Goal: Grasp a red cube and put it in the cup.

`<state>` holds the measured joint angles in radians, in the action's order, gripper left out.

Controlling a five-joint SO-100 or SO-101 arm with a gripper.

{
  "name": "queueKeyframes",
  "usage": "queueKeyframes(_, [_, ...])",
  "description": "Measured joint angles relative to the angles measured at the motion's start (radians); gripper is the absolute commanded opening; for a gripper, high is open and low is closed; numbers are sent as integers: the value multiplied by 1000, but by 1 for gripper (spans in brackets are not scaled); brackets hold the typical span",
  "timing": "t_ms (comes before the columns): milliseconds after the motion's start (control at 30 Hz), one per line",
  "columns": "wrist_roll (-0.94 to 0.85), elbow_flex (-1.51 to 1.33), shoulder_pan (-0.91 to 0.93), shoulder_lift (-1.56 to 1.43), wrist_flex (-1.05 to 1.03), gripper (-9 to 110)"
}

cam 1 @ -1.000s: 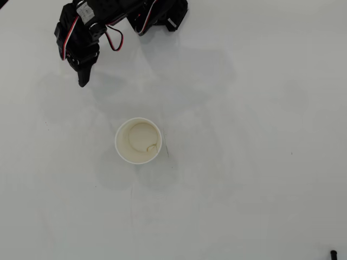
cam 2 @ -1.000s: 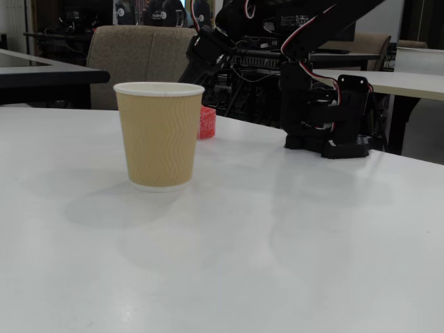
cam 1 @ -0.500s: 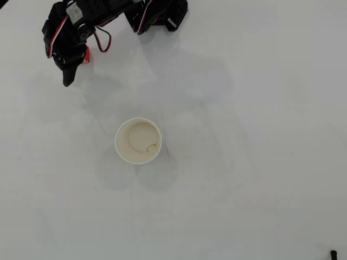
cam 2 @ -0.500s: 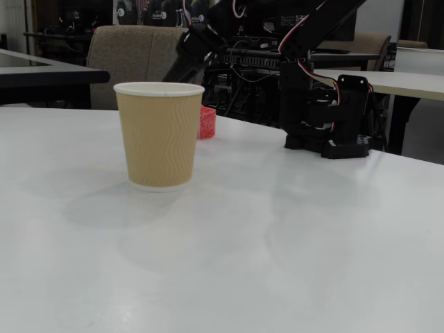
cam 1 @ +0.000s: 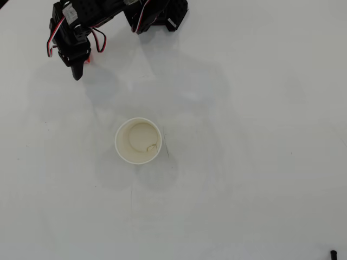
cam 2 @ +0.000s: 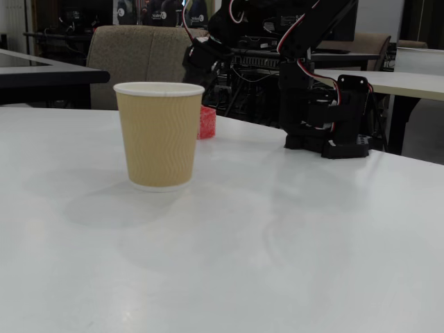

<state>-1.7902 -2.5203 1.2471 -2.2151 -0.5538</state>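
Cups number one: the cup (cam 1: pixel 138 141) stands upright mid-worktop (cam 1: pixel 260 162), empty in the overhead view. One red cube (cam 2: pixel 207 123) sits behind it in the fixed view; from above only a red sliver (cam 1: pixel 89 59) shows beside the arm. The single gripper (cam 1: pixel 76 73) hangs over the cube; whether its jaws are spread or pressed together cannot be told.

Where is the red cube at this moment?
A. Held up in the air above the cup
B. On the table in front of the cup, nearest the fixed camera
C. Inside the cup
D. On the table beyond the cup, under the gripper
D. In the fixed view the red cube rests on the table behind the cup, below the gripper; overhead, the cup's inside shows no cube.
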Motion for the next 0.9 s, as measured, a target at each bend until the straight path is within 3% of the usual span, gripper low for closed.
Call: queueKeyframes(900, [0,91,31,81,-49,28])
